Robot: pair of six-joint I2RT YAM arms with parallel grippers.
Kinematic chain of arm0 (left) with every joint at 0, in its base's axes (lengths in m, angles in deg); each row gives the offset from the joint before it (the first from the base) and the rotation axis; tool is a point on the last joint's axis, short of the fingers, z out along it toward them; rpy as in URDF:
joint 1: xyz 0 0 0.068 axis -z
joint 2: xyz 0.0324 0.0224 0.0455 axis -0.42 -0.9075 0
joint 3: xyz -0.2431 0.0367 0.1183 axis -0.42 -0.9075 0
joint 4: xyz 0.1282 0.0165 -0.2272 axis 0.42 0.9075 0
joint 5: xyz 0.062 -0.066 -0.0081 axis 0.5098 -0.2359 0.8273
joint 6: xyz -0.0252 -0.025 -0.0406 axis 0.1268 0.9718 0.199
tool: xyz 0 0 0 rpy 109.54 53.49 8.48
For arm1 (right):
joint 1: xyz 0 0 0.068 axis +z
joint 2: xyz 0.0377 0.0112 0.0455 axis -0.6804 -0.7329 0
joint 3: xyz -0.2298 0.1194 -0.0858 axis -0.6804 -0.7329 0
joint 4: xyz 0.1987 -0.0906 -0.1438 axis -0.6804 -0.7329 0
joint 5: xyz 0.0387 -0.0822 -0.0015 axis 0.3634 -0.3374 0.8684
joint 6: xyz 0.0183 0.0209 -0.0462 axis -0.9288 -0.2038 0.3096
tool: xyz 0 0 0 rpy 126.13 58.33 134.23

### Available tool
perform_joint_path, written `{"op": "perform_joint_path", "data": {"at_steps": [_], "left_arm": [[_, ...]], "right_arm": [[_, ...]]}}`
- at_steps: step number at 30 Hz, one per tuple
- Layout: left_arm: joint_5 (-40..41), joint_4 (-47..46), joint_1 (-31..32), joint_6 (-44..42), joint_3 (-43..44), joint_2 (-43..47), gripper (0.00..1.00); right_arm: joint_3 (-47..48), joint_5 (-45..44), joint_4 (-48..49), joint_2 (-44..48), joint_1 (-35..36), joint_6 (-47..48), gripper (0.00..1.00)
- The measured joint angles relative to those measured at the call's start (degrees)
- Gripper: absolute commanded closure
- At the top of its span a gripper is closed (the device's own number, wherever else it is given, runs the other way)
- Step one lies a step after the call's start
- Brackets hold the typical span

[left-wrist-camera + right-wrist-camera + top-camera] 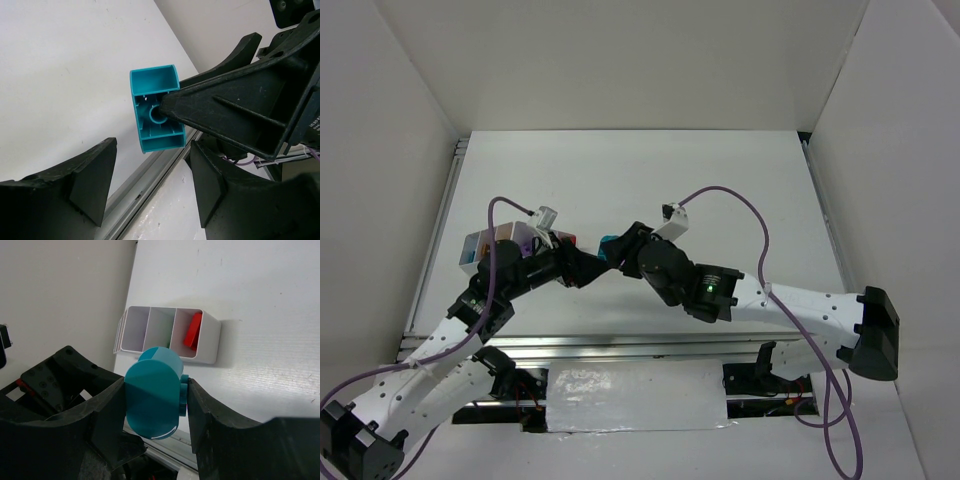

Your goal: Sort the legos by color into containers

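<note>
My right gripper (155, 396) is shut on a teal oval lego (150, 400) and holds it above the table; the lego also shows in the top view (609, 245) and, from its hollow underside, in the left wrist view (155, 112). My left gripper (150, 185) is open and empty, its fingers just below and either side of the teal lego, not touching it. The white divided tray (212, 340) lies on the table beyond, with a red lego (192, 330) in one compartment. In the top view the tray (470, 250) is mostly hidden by my left arm.
Both grippers meet over the left-middle of the white table (720, 190). White walls enclose the table at the left, back and right. A metal rail (145, 180) runs along the near table edge below the grippers.
</note>
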Motion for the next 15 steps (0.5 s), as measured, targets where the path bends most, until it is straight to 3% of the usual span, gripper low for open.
{"op": "perform_joint_path", "data": {"at_steps": [7,10,11,13,14,15], "left_arm": [[-1.0,-2.0,0.0,0.2,0.0,0.0,0.32],[-1.5,-2.3,0.0,0.3,0.0,-0.5,0.61],[-1.7,-2.4,-0.1,0.6,0.0,-0.9,0.76],[-1.7,-2.9,-0.2,0.7,0.0,-1.3,0.89],[-1.7,-2.9,-0.3,0.7,0.0,-1.4,1.00],[-1.7,-2.9,-0.3,0.7,0.0,-1.6,1.00]], "right_arm": [[0.6,-0.2,0.1,-1.1,0.5,0.2,1.00],[0.9,-0.5,0.3,-1.5,0.6,0.2,1.00],[1.1,-0.9,0.0,-1.6,0.6,0.4,1.00],[1.5,-1.7,-0.3,-1.9,0.6,0.4,1.00],[1.6,-1.9,-0.4,-2.0,0.6,0.4,1.00],[1.6,-2.1,-0.4,-2.1,0.6,0.3,1.00]]}}
